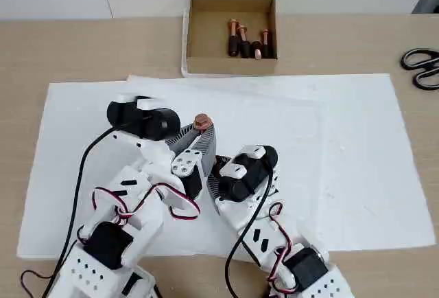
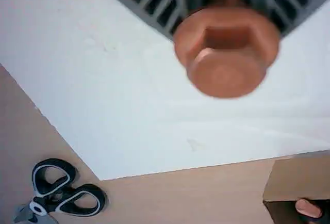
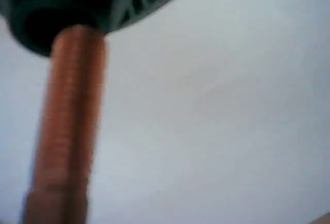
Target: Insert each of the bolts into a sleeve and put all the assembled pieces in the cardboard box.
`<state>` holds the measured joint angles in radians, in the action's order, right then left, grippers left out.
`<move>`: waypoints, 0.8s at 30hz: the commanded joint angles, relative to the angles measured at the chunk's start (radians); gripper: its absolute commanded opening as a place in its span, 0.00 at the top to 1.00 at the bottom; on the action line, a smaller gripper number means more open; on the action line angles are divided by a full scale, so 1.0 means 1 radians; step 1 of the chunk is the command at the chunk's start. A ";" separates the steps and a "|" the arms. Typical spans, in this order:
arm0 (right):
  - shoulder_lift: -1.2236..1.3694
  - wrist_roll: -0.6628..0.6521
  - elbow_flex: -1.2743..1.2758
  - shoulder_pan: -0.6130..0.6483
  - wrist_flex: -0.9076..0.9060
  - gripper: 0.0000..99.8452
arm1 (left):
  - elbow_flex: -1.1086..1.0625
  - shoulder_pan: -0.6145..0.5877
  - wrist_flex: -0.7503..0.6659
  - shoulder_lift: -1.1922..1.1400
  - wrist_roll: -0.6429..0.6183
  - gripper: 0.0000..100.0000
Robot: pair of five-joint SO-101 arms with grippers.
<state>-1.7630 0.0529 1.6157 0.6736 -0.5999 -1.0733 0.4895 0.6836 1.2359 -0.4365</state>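
High view, starting at the left claw (image 1: 198, 139): clamped shut on a copper-coloured bolt (image 1: 201, 121), gripping just below the flanged hex head and holding it up over the white paper sheet (image 1: 343, 174), near the sheet's middle. Meets the right claw (image 1: 212, 169) almost tip to tip there, well short of the sheet's far edge. From the right wrist: closed, to all appearance, on a dark sleeve (image 3: 31, 22), with the threaded shaft running straight into its mouth; impossible to tell how deep. Judged as mid-insertion, not yet seated. Could jam or bind from here through any tilt between shaft and bore, a real risk with two separate arms steering one joint. Could also drop the piece onto the paper by letting go with one claw ahead of a firm seat, or by pushing harder than the opposite grip allows. Might knock the pair apart simply through crowding, with both wrists packed so close. As for looks: a long, finely threaded shaft in matte copper, capped by a rounded flange and a hex head; for the sleeve, a short black tube, blurred at this range. Farther out, at the sheet's far edge: the cardboard box (image 1: 195, 37), open-topped, with several assembled pieces (image 1: 248, 40) lying side by side toward the wall nearer the scissors (image 1: 422, 68). Those last off the paper, black-handled, by the right edge of the table (image 1: 41, 51).
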 commanded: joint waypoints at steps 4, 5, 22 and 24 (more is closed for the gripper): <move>-0.016 -0.021 -0.005 0.028 0.027 1.00 | 0.005 0.005 -0.029 0.015 -0.003 0.99; -0.016 -0.037 -0.005 0.028 0.027 1.00 | 0.005 0.005 -0.029 0.015 -0.003 0.99; -0.016 -0.046 -0.005 0.025 0.027 1.00 | -0.058 0.002 -0.051 0.021 0.048 0.99; -0.016 -0.046 -0.005 0.025 0.027 1.00 | -0.058 0.002 -0.028 0.021 0.048 0.99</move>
<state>-1.7630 0.0192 1.6172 0.6935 -0.5999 -1.1377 0.4925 0.6483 1.2359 -0.4012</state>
